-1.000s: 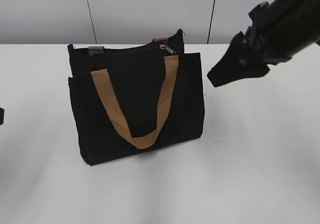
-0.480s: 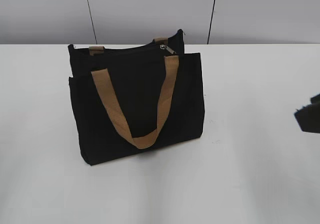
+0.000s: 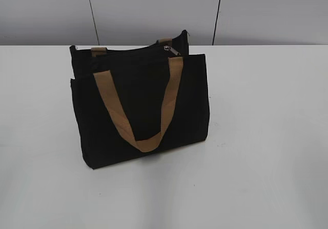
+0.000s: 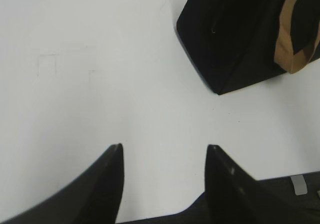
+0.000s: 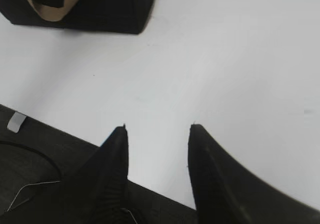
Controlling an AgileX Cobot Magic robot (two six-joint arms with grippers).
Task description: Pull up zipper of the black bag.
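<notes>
Your left gripper [image 4: 164,156] sits at the bottom of its wrist frame, jaws apart and empty over the white table [image 4: 100,83]; the black bag [image 4: 240,33] fills the upper right. Your right gripper [image 5: 157,136] is likewise parted and empty, low in its frame. Centre-left in the exterior frame, the black bag [image 3: 138,101] stands upright, the zipper [image 3: 172,49] at its top edge, right of middle.
</notes>
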